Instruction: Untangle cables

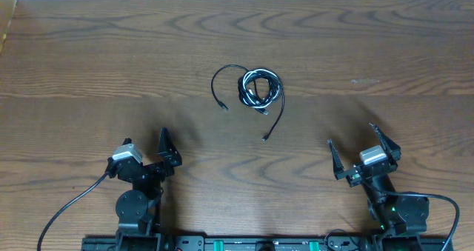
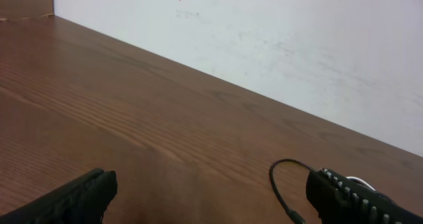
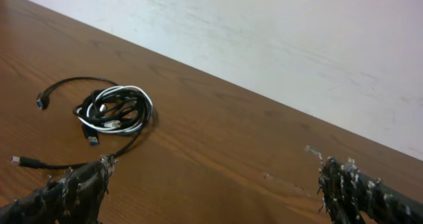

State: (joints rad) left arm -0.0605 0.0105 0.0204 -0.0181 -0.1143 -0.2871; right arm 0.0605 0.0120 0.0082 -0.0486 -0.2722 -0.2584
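A thin black cable (image 1: pixel 278 114) and a shorter white cable (image 1: pixel 255 84) lie coiled together in a small tangle in the middle of the wooden table. The black cable's loose ends trail left and toward the front. The tangle shows in the right wrist view, with the black cable (image 3: pixel 125 141) and the white cable (image 3: pixel 122 90) at the left. A black loop (image 2: pixel 281 184) shows in the left wrist view. My left gripper (image 1: pixel 164 156) is open and empty at the front left, also seen in its wrist view (image 2: pixel 211 197). My right gripper (image 1: pixel 355 151) is open and empty at the front right (image 3: pixel 211 191).
The brown wooden table (image 1: pixel 111 66) spreads around the tangle. A white wall (image 3: pixel 297 45) runs behind the table's far edge. Thick black arm wires (image 1: pixel 67 206) trail from both grippers at the front edge.
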